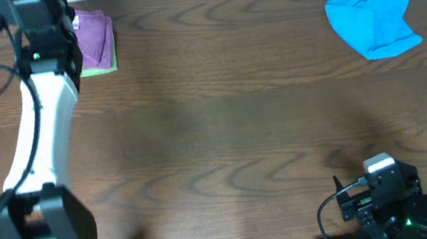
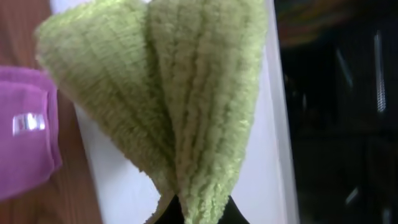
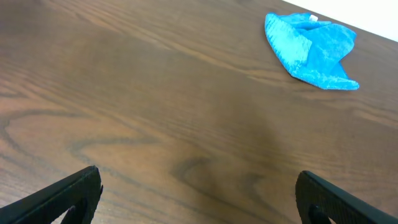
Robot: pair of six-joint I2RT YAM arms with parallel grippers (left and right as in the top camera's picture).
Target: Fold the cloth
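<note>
Your left gripper has its jaws pressed together on a gathered fold of the lime-green square microfibre towel. The towel fans out from the pinch in two ribbed lobes, at the table's far left corner. Just beside it lies a folded purple cloth bearing a small white tag. Your right gripper has its jaws spread wide with nothing between them, low over the dark wood-grain table at the near right. A crumpled bright blue cloth lies well apart from it, at the far right.
</note>
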